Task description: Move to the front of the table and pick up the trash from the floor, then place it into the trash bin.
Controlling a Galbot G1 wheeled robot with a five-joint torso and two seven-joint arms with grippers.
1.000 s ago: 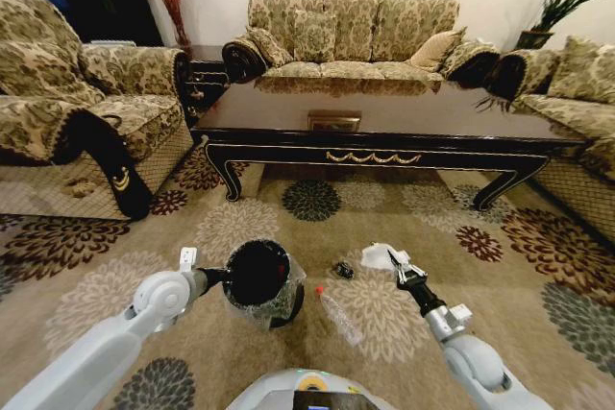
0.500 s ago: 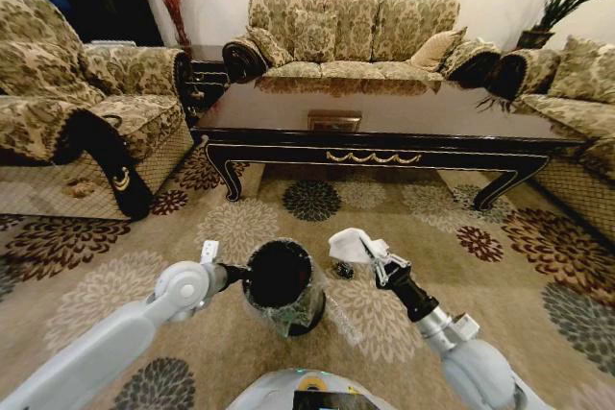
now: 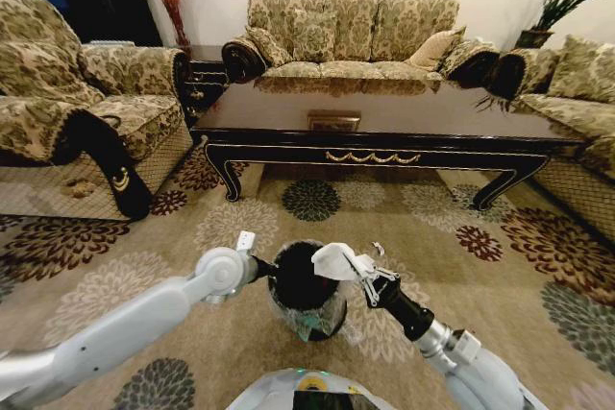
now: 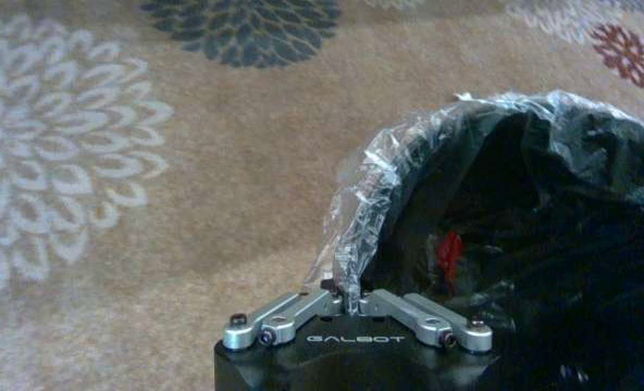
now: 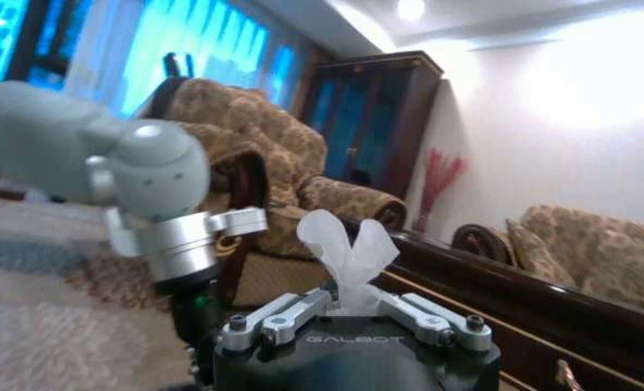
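The crumpled white paper point(image 3: 336, 260) sits low and centre in the head view, pinched in the right claw point(image 3: 363, 273) and hanging just above the right rim of the trash bin point(image 3: 306, 285). In the right wrist view the paper point(image 5: 347, 248) stands up from between fingers clamped on its lower end. It looks nearly weightless, soft and easily crushed, so a pinch on 1 fold is probably enough, and it should drop freely once released.

The bin is likely light too, with a thin, slippery liner bag point(image 4: 379, 187). The left claw point(image 3: 261, 265) is closed on the bin's left rim, and the left wrist view shows the left claw point(image 4: 354, 305) gripping the liner edge and the wall together, which is the sensible hold. Something small and red point(image 4: 448, 251) lies inside the bin.

Compared with 0.5 s ago, the paper has moved from right of the bin to over its mouth, and the bin itself has shifted right and nearer the frame's centre.

Beyond lies the floor point(image 3: 231, 223), then the coffee table point(image 3: 384, 112) across the middle of the frame.
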